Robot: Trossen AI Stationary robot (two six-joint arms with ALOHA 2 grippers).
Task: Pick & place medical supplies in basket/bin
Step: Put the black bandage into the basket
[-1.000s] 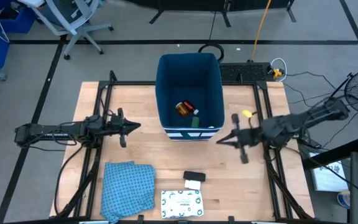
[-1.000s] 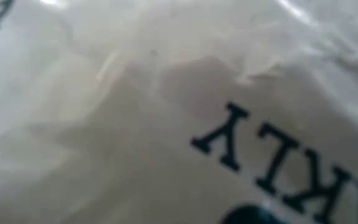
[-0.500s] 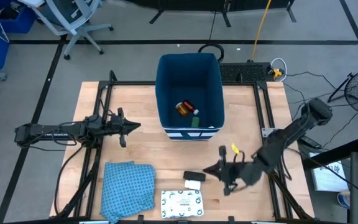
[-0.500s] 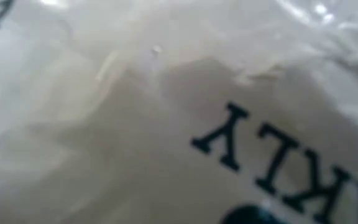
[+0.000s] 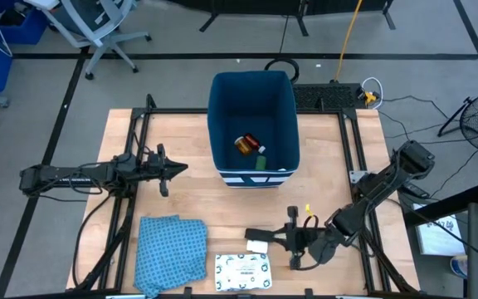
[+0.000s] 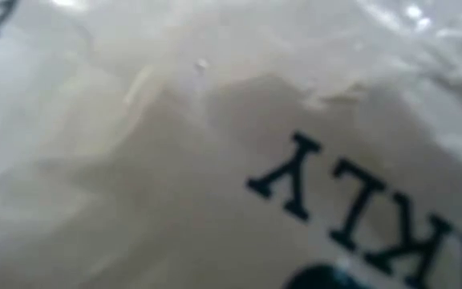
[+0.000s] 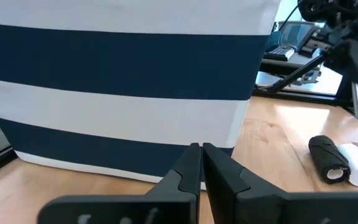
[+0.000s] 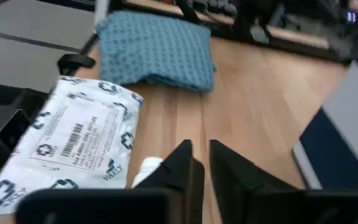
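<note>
In the high view the dark blue bin (image 5: 282, 108) stands at the table's far middle. A red-orange tube (image 5: 246, 144) and a green piece (image 5: 260, 163) lie on its floor. A black piece (image 5: 258, 233) and a small white box (image 5: 257, 247) lie near the table's near edge, with the white dark-blue-printed pouch (image 5: 243, 271) beside them. My right gripper (image 5: 274, 238) is low, just right of the black piece, open by a narrow gap (image 8: 199, 155). The white box (image 8: 145, 168) sits beside one finger. My left gripper (image 5: 182, 169) waits shut left of the bin (image 7: 202, 152). No orange-white packet shows.
A blue patterned cloth (image 5: 171, 252) lies at the near left, also in the right wrist view (image 8: 154, 48). The pouch (image 6: 215, 160) lies right against the low camera and blocks that view. Bare wood lies between the bin and the near items.
My right gripper has swung from beside the bin's right wall toward the near edge and leftward, coming down to the black piece and white box. The items on the table have stayed where they were.
</note>
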